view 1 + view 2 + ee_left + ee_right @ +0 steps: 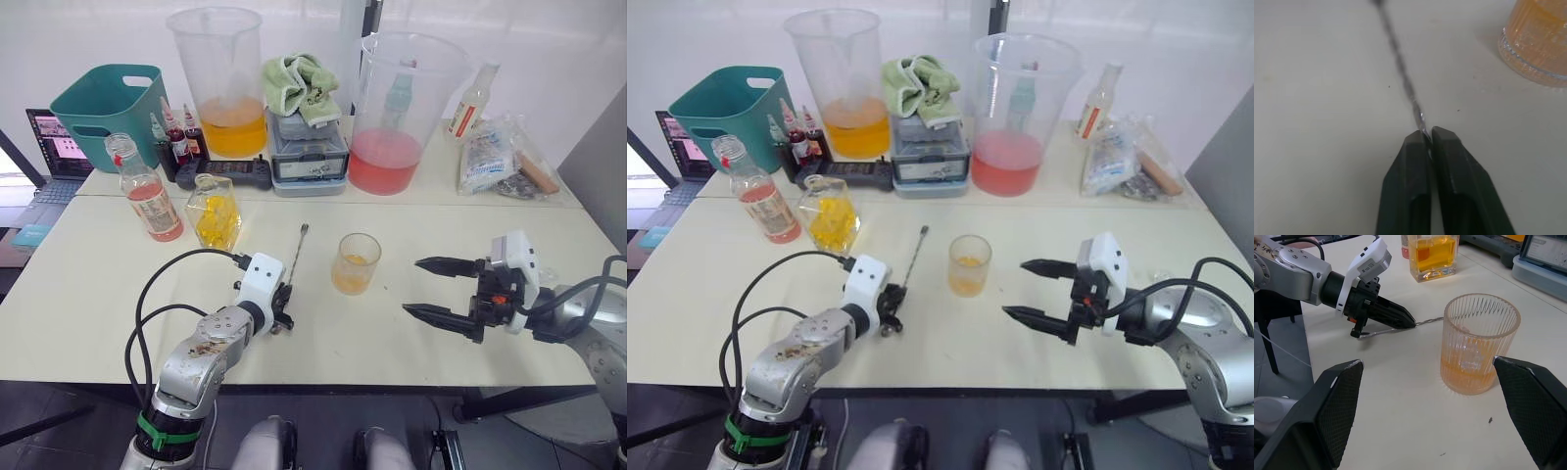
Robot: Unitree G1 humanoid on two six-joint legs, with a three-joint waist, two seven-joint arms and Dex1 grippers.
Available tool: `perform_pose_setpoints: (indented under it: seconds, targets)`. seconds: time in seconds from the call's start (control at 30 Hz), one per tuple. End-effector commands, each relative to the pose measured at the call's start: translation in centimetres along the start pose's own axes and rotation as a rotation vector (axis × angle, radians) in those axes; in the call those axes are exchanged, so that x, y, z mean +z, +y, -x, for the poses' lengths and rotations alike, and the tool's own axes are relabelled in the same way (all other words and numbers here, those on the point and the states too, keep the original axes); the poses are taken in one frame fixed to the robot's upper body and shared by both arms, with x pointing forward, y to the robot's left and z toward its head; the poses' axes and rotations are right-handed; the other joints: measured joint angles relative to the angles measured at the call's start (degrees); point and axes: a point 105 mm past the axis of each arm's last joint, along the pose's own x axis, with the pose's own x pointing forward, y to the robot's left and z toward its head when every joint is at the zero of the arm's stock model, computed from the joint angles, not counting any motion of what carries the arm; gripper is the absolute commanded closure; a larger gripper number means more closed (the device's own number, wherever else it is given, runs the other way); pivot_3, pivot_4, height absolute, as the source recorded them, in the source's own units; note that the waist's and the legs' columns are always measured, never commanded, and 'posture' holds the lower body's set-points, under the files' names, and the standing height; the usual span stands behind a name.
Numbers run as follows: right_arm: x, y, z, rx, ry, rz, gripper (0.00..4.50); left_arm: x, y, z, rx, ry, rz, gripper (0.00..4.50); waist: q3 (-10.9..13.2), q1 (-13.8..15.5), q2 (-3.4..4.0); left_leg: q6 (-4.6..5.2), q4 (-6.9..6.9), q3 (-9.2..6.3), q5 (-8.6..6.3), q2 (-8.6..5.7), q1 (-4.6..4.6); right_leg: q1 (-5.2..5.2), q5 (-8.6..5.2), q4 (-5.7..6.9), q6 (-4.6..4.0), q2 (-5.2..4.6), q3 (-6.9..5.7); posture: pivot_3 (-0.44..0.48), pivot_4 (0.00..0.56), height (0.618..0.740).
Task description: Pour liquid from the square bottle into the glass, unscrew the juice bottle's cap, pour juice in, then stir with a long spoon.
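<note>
Left pincer [1429, 134] pinched thin silver long spoon [296, 251] by its shaft; judged stiff, light, slippery against flat tabletop.

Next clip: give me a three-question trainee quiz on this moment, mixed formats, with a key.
1. True or false: the left gripper is shut on the spoon, which lies flat on the table.
2. Multiple choice: the right gripper is (a) shut on the glass, (b) open beside the glass without touching it, (c) holding the juice bottle.
3. Fill in: the juice bottle stands with its cap ____ .

Key: 1 true. 2 b. 3 off; its neck is open.
</note>
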Motion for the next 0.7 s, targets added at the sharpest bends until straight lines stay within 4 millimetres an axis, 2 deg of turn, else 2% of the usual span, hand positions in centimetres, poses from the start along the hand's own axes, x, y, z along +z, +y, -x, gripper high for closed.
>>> perform_pose_setpoints:
  seconds: [0.03, 0.13, 0.3, 0.37, 0.47, 0.7]
  targets:
    - [0.9, 0.3, 0.1, 0.003, -0.005, 0.054, 0.0, -1.7, 1.2, 1.4, -0.023, 0.053, -0.06, 4.45, 0.0, -0.5, 0.0, -0.02, -0.03, 0.01, 0.01, 0.02, 0.01, -0.03, -0.02, 0.02, -0.04, 0.01, 0.01, 0.0, 0.15, 0.739]
    - [0.8, 0.3, 0.1, 0.008, -0.006, 0.054, 0.0, -1.1, 1.5, 2.9, -0.082, -0.001, -0.091, 4.45, -0.1, -1.2, 0.07, -0.06, -0.17, 0.02, 0.02, 0.04, 0.12, -0.05, -0.05, 0.06, -0.09, -0.05, 0.03, 0.0, 0.15, 0.739]
    - [0.6, 0.4, -0.1, 0.01, -0.013, 0.053, 0.0, -1.1, 3.8, 4.4, -0.073, -0.024, -0.145, 4.45, -0.1, -1.3, 0.07, -0.06, -0.19, 0.02, -0.01, 0.03, 0.11, -0.06, -0.06, 0.01, -0.11, -0.12, 0.01, 0.0, 0.15, 0.739]
    - [0.5, 0.4, -0.2, 0.011, -0.015, 0.052, 0.0, -1.0, 4.8, 4.9, -0.065, -0.036, -0.165, 4.45, -0.1, -1.3, 0.07, -0.43, -0.19, 0.02, -0.22, 0.03, 0.11, -0.07, -0.06, -0.01, -0.11, -0.14, 0.0, 0.0, 0.15, 0.739]
    - [0.4, 0.4, -0.3, 0.012, -0.018, 0.052, 0.0, -1.0, 5.5, 5.3, -0.067, -0.044, -0.176, 4.45, -0.1, -1.1, 0.07, -0.44, -0.18, 0.02, -0.24, 0.01, 0.1, -0.08, -0.06, -0.01, -0.11, -0.37, -0.05, 0.0, 0.15, 0.739]
    - [0.2, 0.5, -0.7, 0.015, -0.024, 0.05, 0.0, -3.0, 6.7, 6.3, -0.106, 0.026, -0.234, 4.45, -0.1, -0.9, 0.07, -0.45, -0.17, 0.05, -0.26, -0.04, 0.1, -0.1, -0.06, -0.03, -0.09, -0.41, -0.15, 0.0, 0.15, 0.739]
